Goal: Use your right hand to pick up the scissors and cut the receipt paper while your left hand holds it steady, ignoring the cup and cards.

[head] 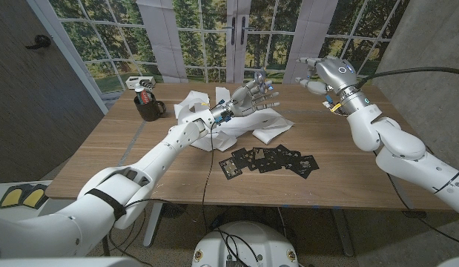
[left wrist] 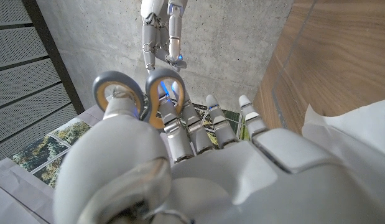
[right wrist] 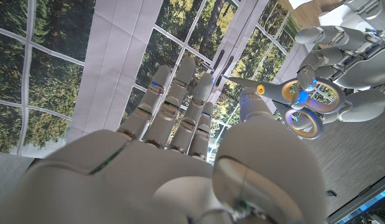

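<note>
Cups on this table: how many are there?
1: a black cup stands on the far left part of the table, left of the crumpled white paper. None seems hidden.

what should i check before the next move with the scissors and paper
1. Scissors in right hand: not ok, the left hand holds them by the handles.
2. Right hand free to take them: ok, fingers apart, holding nothing.
3. Left hand steadying the paper: not ok, it is raised above it.
4. Paper on the table: ok, lying crumpled.
5. Cup out of the way: ok.
6. Blades open: cannot tell.
</note>
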`<move>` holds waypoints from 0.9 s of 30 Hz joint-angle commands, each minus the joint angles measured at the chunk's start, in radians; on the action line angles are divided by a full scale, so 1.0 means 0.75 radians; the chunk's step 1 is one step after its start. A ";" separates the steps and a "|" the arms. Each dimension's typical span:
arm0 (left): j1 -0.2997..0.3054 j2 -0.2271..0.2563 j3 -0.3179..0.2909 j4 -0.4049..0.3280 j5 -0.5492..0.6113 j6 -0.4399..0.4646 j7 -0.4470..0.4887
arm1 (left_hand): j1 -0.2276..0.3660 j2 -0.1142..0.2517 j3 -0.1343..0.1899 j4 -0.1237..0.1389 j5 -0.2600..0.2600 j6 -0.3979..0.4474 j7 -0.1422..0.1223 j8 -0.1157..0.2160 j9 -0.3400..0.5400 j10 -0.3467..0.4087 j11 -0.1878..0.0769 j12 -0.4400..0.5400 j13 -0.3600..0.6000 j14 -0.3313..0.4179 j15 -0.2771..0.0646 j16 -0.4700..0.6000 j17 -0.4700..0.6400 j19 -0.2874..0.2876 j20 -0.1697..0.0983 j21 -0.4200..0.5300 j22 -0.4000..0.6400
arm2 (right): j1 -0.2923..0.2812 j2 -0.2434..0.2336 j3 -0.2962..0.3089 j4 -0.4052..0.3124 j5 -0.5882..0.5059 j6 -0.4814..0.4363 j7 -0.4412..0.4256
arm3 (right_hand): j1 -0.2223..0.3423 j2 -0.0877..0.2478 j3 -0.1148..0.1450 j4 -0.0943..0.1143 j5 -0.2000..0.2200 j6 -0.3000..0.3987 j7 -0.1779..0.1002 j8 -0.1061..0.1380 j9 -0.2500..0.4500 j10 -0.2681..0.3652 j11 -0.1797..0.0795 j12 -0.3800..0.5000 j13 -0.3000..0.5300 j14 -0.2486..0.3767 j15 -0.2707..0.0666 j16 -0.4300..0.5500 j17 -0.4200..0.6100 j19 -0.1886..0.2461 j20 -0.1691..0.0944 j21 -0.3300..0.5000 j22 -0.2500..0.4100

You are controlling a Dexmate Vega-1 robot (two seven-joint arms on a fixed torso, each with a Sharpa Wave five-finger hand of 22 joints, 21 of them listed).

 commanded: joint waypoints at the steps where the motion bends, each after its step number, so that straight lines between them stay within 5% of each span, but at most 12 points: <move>1: -0.020 -0.030 0.000 0.070 0.021 -0.049 -0.021 | -0.028 -0.042 -0.030 0.007 0.006 0.006 0.002 -0.009 -0.003 0.019 -0.042 0.023 0.025 -0.007 -0.027 -0.011 0.009 0.002 0.012 0.001 0.004 | 0.015 0.003 -0.011 -0.001 -0.018 -0.008 0.010 | -0.012 -0.002 0.003 -0.008 -0.007 0.003 -0.011 0.007 0.003 0.004 0.004 0.014 -0.002 -0.005 -0.143 -0.003 0.006 0.006 0.001 -0.006 0.008; 27: -0.043 -0.072 0.010 0.150 0.084 -0.136 -0.043 | -0.196 -0.245 -0.223 0.057 0.110 -0.065 -0.010 -0.063 -0.043 -0.126 -0.043 0.037 0.090 -0.089 0.020 -0.059 0.038 -0.047 0.022 -0.025 0.007 | 0.015 -0.005 -0.008 0.000 -0.041 0.003 -0.007 | -0.067 -0.020 -0.013 0.005 -0.022 0.020 -0.025 0.011 0.000 0.001 -0.002 0.039 0.000 -0.007 -0.138 -0.005 0.002 0.006 0.001 -0.027 0.009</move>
